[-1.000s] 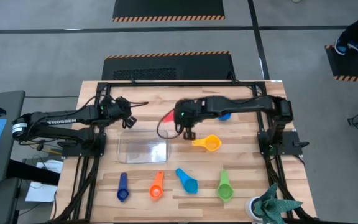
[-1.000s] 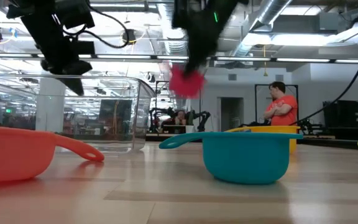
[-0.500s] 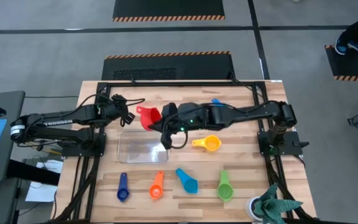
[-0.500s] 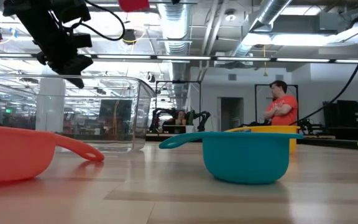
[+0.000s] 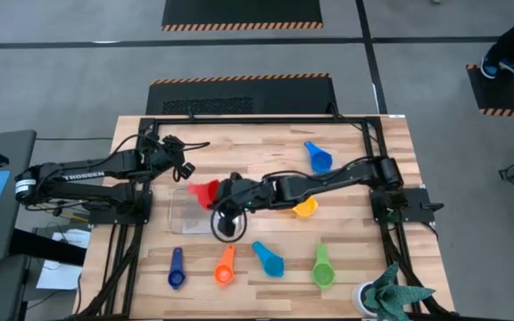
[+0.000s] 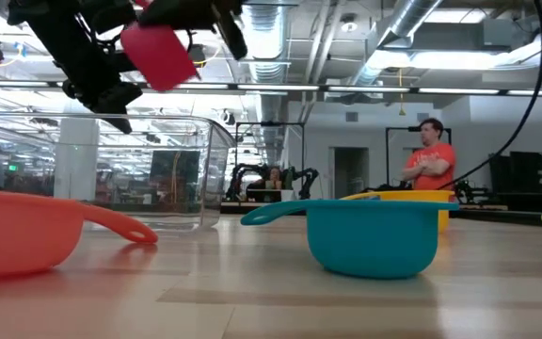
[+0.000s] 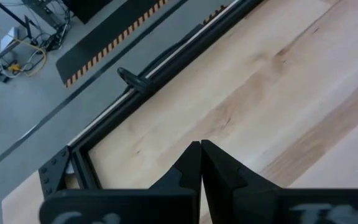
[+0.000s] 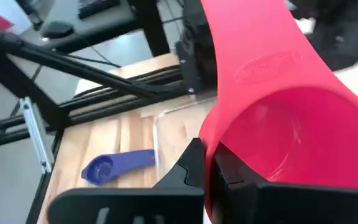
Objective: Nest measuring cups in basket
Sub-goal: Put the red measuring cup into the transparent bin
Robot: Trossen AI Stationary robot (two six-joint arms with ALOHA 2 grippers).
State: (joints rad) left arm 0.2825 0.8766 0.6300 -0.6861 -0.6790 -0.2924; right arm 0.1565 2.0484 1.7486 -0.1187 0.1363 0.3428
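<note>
Above the clear rectangular plastic basket (image 5: 202, 214) on the wooden table (image 5: 355, 160), the right gripper (image 5: 217, 198) clenches the rim of the red plastic measuring cup (image 5: 203, 193), holding it in the air. Beside the basket's far left corner, the left gripper (image 5: 175, 166) hangs pinched together on nothing. Along the table's near edge lie dark blue (image 5: 176, 267), orange (image 5: 225, 265), light blue (image 5: 268, 259) and green (image 5: 322, 266) cups; yellow (image 5: 305, 209) and blue (image 5: 318, 157) ones lie farther back.
</note>
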